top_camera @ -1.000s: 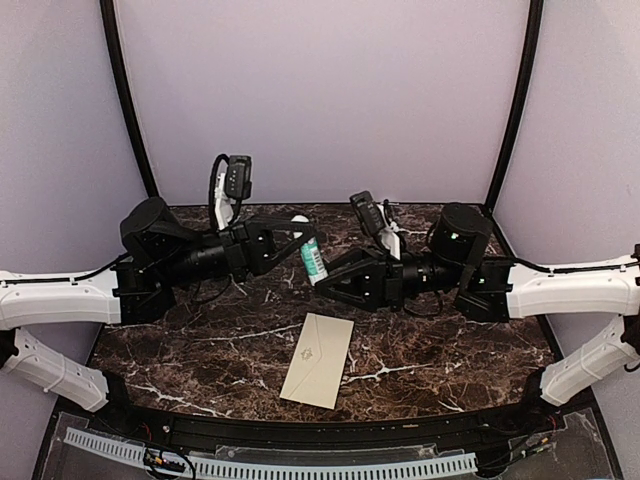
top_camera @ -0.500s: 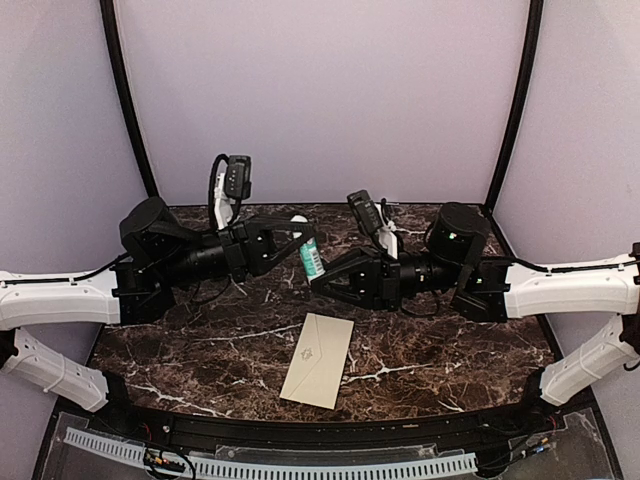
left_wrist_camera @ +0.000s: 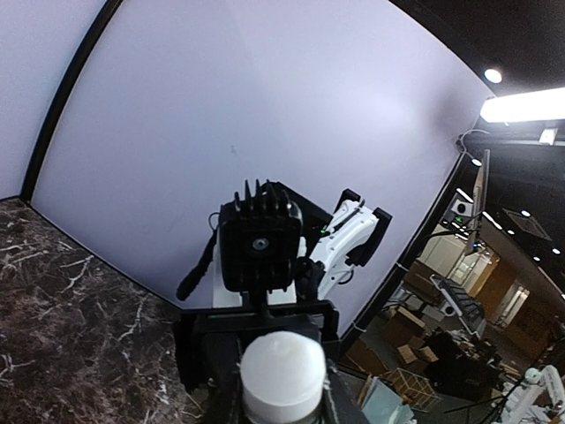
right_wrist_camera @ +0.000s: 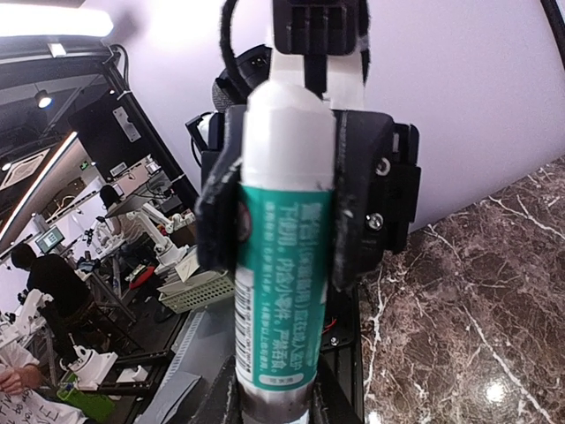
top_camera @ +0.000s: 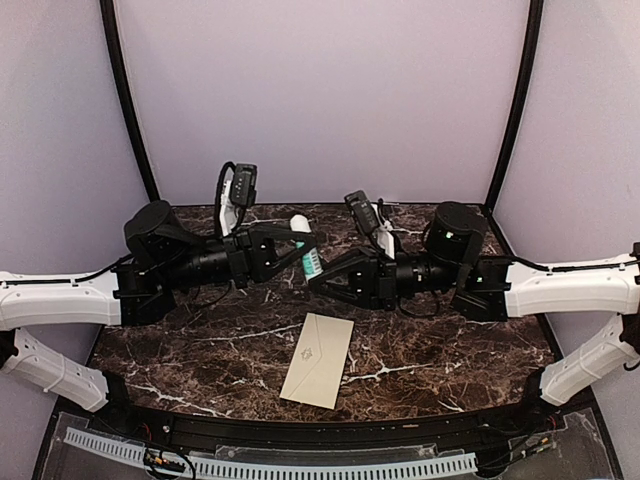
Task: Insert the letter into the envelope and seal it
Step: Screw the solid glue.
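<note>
From above: the left gripper [top_camera: 297, 243] and the right gripper [top_camera: 318, 280] meet over the middle of the dark marble table [top_camera: 200, 340], both clamped on one glue stick [top_camera: 310, 260]. The stick stands nearly upright, raised off the table. The left gripper grasps it just under its white cap [top_camera: 298, 222], and the right gripper pinches its lower end. The cream envelope [top_camera: 318, 360] lies flat on the table, below both grippers and on the side toward the arm bases. It is apart from them and turned at a slant, with a faint emblem facing up.

Left wrist: the round white cap [left_wrist_camera: 283, 375] fills the bottom of the view, wedged between the fingers of the left gripper [left_wrist_camera: 282, 393]. Straight beyond it, the black camera [left_wrist_camera: 259, 243] on the right arm's wrist faces back.

Right wrist: the glue stick [right_wrist_camera: 282, 265], with a teal printed label and white top, rises through the middle of the view. The black fingers of the left gripper [right_wrist_camera: 291, 208] press on either side of its upper half. Its whitish base sits tight in the right gripper [right_wrist_camera: 278, 402] at the bottom edge. The table [right_wrist_camera: 477, 291] shows to the right.
</note>
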Robot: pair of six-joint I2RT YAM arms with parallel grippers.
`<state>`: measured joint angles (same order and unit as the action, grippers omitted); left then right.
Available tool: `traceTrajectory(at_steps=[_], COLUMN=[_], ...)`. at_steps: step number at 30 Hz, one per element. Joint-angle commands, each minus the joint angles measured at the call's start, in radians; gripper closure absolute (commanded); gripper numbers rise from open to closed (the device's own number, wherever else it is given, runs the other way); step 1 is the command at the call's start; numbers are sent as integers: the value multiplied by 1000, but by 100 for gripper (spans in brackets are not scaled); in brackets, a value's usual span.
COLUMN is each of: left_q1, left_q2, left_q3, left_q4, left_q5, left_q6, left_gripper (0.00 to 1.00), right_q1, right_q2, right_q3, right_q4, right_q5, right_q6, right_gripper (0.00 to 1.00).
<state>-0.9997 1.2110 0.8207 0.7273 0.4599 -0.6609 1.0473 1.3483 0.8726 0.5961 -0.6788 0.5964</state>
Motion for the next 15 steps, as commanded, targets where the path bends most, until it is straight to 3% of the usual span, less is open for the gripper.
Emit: traceTrajectory(at_steps=[1,9,15], left_q1=[-5,-8,-39], left_q2=[-14,-42,-31], left_q3=[-9,-37,-41], left_q4=[-5,-119,-223], left_q5=[16,-132,-348], left_q6=[8,115,158], left_gripper=[95,100,100], right_q1=[10,10,13], right_q2=[0,-1,61], right_q3=[61,131,241], right_q4=[-73,-277,-487], right_q5=[80,316,568], right_q6=[-41,-79,-79], right_gripper=[90,90,90])
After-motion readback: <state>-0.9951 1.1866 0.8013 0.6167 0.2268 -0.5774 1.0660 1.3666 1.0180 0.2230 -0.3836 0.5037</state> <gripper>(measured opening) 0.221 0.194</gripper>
